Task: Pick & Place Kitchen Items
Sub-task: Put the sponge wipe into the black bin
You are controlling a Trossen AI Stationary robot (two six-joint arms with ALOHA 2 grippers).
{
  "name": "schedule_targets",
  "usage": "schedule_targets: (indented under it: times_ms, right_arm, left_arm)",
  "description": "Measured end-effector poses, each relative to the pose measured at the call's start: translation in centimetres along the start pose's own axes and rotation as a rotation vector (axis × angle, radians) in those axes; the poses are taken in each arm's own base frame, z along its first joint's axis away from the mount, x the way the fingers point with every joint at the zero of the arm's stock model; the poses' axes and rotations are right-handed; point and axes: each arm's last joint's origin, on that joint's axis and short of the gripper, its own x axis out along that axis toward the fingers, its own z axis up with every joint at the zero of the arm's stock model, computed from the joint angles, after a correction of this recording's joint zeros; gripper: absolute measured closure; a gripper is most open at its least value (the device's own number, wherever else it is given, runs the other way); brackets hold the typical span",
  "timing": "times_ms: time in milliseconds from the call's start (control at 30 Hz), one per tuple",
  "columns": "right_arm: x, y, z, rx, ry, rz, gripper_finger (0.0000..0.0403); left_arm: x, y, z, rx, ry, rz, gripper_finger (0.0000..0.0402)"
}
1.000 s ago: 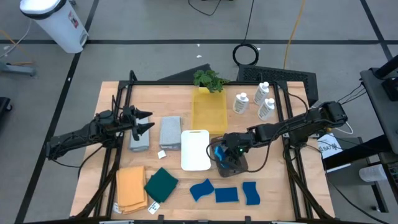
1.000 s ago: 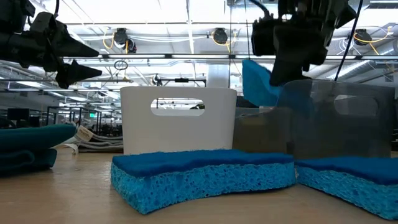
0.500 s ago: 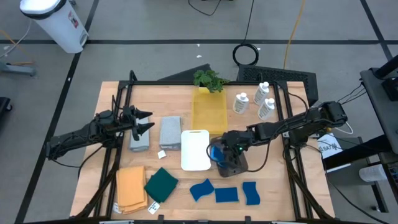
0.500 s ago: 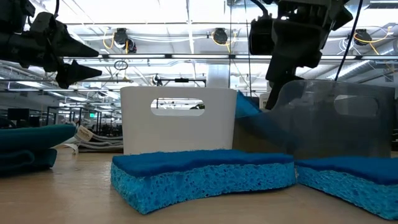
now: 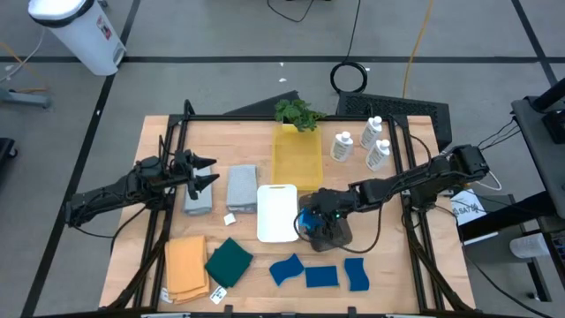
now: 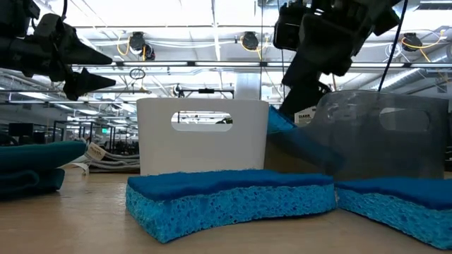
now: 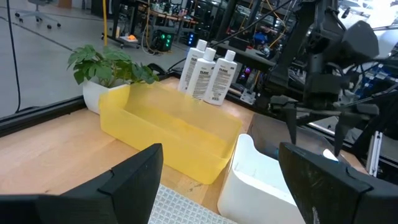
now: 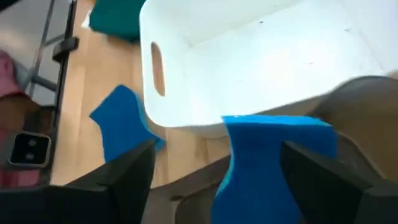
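My right gripper [image 5: 311, 215] hangs open over the far left part of a clear grey bin [image 6: 381, 134], beside the white bin [image 5: 278, 212]. A blue sponge [image 8: 273, 149] lies tilted in the clear bin, its upper end against the rim next to the white bin; it also shows in the low view [image 6: 296, 137]. The sponge lies between and beyond my right fingers, and I see no touch. My left gripper [image 5: 207, 172] is open and empty above two grey cloths [image 5: 243, 187]. Three more blue sponges [image 5: 321, 276] lie flat near the front edge.
A yellow bin [image 5: 296, 159] stands behind the white bin, with a leafy plant [image 5: 296, 113] at its far end and three white bottles [image 5: 362, 141] to its right. An orange-tan cloth [image 5: 185, 268] and a dark green cloth [image 5: 229, 262] lie at the front left.
The blue sponge was held up under my right gripper a second ago. It has dropped out of the hold and now lies tilted in the clear bin against its rim. My right gripper has shifted a little toward the table's left edge.
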Motion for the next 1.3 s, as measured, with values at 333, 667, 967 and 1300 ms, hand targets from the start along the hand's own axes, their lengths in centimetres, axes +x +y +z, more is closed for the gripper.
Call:
schedule_targets:
  times_ms: [333, 667, 967, 1300]
  right_arm:
    - [1.8, 1.2, -0.6, -0.077, -0.026, 0.045, 0.0241]
    - [2.4, -0.7, -0.6, -0.053, -0.023, -0.107, 0.0337]
    - [2.4, -1.9, -0.2, -0.075, -0.027, -0.163, 0.0381]
    - [2.2, -2.7, -1.1, -0.077, 0.040, -0.307, 0.0399]
  left_arm:
    - [0.0, 0.0, 0.0, 0.000, 0.000, 0.000, 0.0078]
    - [0.0, 0.0, 0.0, 0.000, 0.000, 0.000, 0.0078]
    - [0.0, 0.0, 0.0, 0.000, 0.000, 0.000, 0.0078]
    - [0.0, 0.0, 0.0, 0.000, 0.000, 0.000, 0.0078]
